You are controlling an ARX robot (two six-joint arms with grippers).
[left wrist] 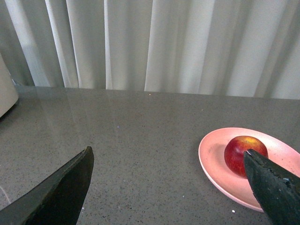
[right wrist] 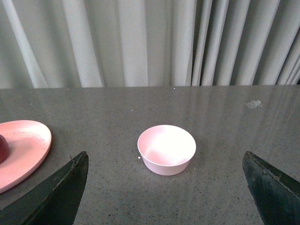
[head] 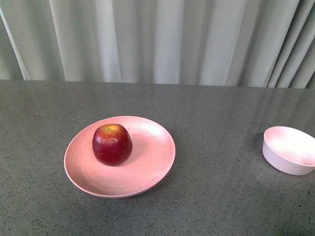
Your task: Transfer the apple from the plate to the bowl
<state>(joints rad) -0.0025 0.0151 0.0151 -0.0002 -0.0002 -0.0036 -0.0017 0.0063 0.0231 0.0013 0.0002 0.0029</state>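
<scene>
One apple point(head: 112, 144) sits on one plate point(head: 147, 169), a little toward the plate's left and far side, stem dimple up, with a yellowish patch at the top. One bowl point(head: 290, 150) stands upright and empty on the table point(head: 221, 113), well apart from the plate. It is off to the right and cut by the front view's edge.

Two arms show, each only in its own wrist view, each ending in two dark fingers. The left gripper point(left wrist: 168, 151) has its fingers point(left wrist: 61, 192) spread wide with nothing held, over bare table. The plate and apple lie beyond one fingertip, which overlaps the apple's edge in that view. The right gripper point(right wrist: 165, 154) has its fingers point(right wrist: 51, 197) likewise spread wide, gripping nothing. The bowl appears between them, farther off on the table, and the plate's rim with a sliver of apple shows at the side.

One pale pleated curtain point(head: 172, 39) hangs behind the table. One small white scrap point(right wrist: 253, 104) lies on the table beyond the bowl.
</scene>
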